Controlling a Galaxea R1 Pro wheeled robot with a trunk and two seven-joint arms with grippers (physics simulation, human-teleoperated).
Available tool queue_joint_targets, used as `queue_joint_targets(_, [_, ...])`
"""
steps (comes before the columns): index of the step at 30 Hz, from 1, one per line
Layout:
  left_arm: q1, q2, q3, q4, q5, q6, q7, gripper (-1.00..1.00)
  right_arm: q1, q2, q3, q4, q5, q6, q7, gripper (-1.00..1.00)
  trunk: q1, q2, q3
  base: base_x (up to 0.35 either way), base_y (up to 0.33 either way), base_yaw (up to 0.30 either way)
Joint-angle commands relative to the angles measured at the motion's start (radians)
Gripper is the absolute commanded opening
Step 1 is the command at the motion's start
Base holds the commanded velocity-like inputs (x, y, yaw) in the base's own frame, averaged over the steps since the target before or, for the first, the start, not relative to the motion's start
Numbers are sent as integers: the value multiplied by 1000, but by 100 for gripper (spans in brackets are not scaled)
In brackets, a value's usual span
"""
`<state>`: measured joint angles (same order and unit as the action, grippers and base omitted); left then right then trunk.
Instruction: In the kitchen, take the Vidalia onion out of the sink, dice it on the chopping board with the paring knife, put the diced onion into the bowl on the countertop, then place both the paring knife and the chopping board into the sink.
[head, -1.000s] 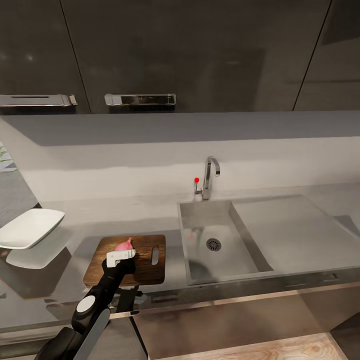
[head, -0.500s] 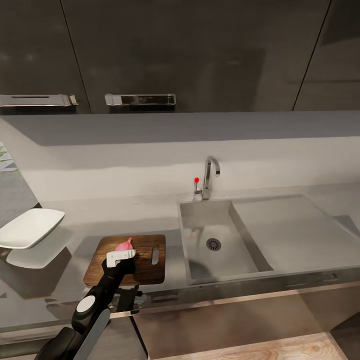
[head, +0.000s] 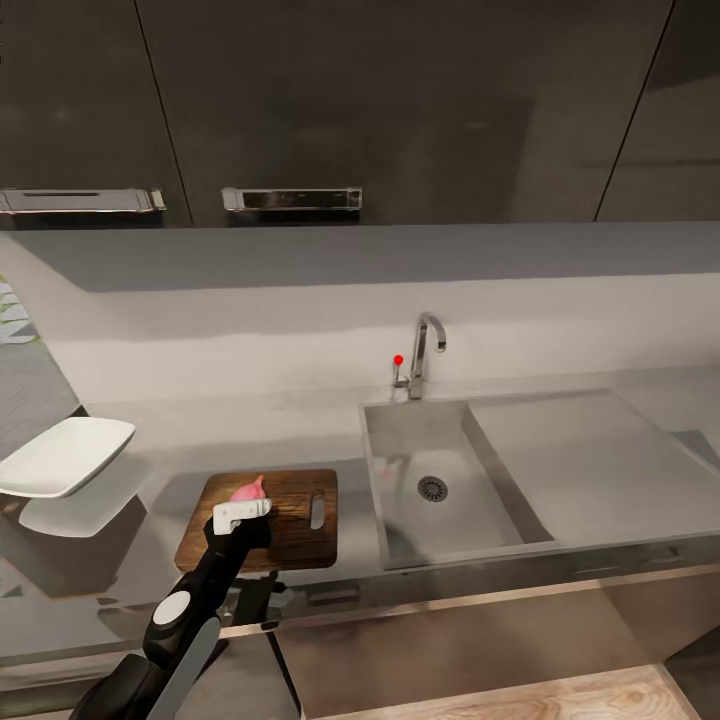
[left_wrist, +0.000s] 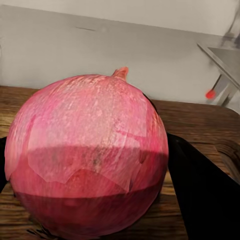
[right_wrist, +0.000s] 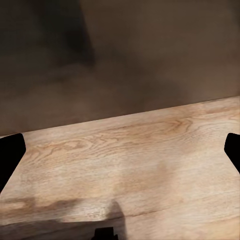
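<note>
From the head camera, the left gripper (head: 245, 500) reaches over the chopping board (head: 290, 520), which lies flat on the grey countertop (head: 250, 430) just beside the sink (head: 450, 480). The pink Vidalia onion (head: 248, 490) sits at the fingertips, above the board. The white bowl (head: 65, 455) rests well apart at the counter's far left. A faucet (head: 425, 350) stands behind the sink.

In the left wrist view, the onion (left_wrist: 87, 155) sits between dark fingers (left_wrist: 200, 190) pinching it on both sides, over the wooden board (left_wrist: 200, 120).

In the right wrist view, the right gripper (right_wrist: 120, 150) is spread wide, its fingertips (right_wrist: 10, 155) at the frame edges over a light wooden floor (right_wrist: 130, 165).
</note>
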<state>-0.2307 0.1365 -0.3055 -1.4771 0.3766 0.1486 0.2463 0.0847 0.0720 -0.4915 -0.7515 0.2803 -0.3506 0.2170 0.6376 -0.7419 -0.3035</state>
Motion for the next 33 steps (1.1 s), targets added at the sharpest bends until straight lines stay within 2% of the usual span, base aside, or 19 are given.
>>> queue_joint_targets(1, [-1,1,-3,-2,7,3,10,-100,0,2,-7,-2,7,-2,9,100,0,-1,-1,0,2,0])
queue_joint_targets(33, [-1,1,-3,0,7,3,10,-100,0,2,-7,-3,7,-1,10,100,0,-1,-9,0,0,0])
